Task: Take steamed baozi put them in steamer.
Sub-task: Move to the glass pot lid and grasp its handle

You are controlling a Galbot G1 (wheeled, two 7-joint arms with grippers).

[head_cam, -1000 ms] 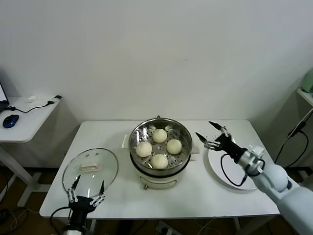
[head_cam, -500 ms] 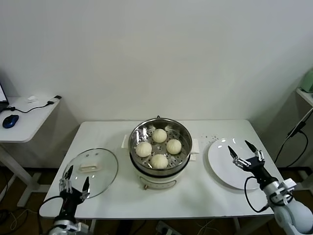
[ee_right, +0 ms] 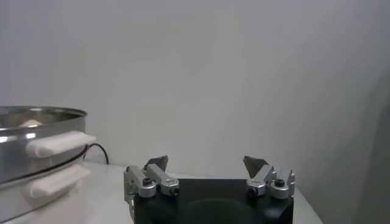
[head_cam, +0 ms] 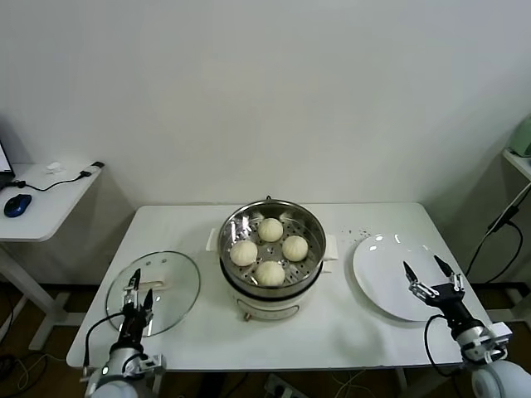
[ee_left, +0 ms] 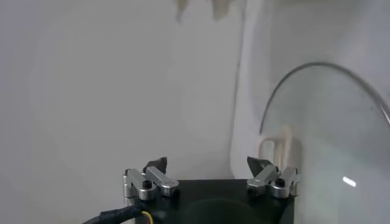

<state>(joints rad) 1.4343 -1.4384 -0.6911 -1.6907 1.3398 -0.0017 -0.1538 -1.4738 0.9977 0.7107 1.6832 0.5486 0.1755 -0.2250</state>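
Several cream-white steamed baozi (head_cam: 270, 230) lie on the perforated tray inside the shiny steel steamer (head_cam: 235, 280) at the middle of the white table. Its rim and white side handles (ee_right: 58, 143) also show in the right wrist view. My right gripper (head_cam: 421, 264) hovers open and empty over the near edge of the white plate (head_cam: 383, 278), well right of the steamer; its own view shows the jaws (ee_right: 205, 162) spread wide. At the table's front left, my left gripper (head_cam: 139, 287) stands open and empty above the glass lid (head_cam: 172, 278).
The glass lid (ee_left: 329, 122) with its white handle (ee_left: 273, 146) lies flat left of the steamer. A side desk with a blue mouse (head_cam: 18, 204) and a cable stands at far left. A white wall runs behind the table.
My right gripper has drawn back from beside the steamer, across the plate, to the front right. The left gripper shifted slightly over the lid's near edge. The baozi stayed put.
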